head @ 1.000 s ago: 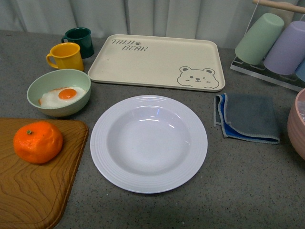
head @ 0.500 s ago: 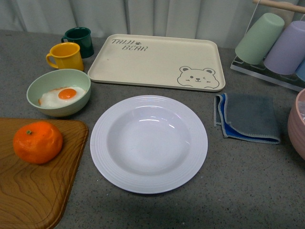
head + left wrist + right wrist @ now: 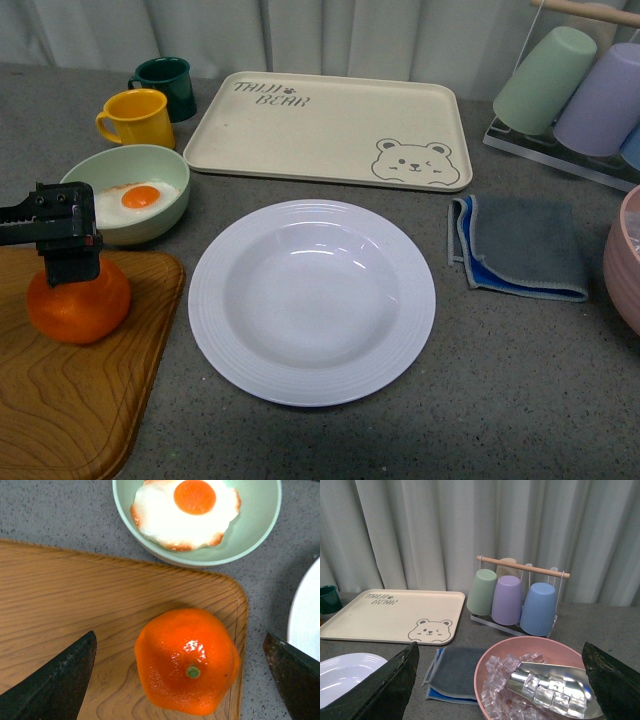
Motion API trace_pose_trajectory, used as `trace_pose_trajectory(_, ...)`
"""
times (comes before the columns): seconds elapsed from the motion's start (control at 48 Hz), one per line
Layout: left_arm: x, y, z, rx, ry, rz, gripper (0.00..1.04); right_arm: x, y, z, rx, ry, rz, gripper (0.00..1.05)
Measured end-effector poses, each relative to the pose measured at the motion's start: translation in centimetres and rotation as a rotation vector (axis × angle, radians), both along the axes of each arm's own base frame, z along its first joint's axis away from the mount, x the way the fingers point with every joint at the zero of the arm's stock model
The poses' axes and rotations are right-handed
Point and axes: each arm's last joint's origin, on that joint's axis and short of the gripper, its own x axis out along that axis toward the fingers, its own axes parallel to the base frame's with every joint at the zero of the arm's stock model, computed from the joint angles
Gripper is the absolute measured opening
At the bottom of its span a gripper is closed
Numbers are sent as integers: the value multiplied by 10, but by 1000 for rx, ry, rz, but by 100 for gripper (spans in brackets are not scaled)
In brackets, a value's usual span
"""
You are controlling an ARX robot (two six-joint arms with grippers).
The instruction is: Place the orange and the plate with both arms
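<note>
One orange and one plate pictured on bench. Orange set on wooden board at near left, green stem dot turned upward; shape round, no long axis made out. Plate laid flat, hollow up, at centre, just beside board. Two mugs and one egg bowl seen behind. Left pincer, absent half a second earlier, now hung over orange, spread wide, nothing gripped. Right pincer spread wide, empty. Orange and plate unmoved.
</note>
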Motion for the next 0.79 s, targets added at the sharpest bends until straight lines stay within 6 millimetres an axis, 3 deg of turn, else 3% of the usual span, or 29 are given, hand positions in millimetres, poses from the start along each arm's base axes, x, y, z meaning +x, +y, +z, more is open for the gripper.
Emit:
trace_pose_trajectory(0.25,4,3,-17,-98,99,12,98,0,0,0,0,0,0,95)
trace_pose_trajectory(0.583,10,3,-29,-83,147,14,98,0,0,0,0,0,0,95)
trace_pose_trajectory(0.667,10,3,-29,-80,148,12,90,0,0,0,0,0,0,95)
trace_pose_trajectory(0.792,10,1,-26,-80,147,6,67,0,0,0,0,0,0,95)
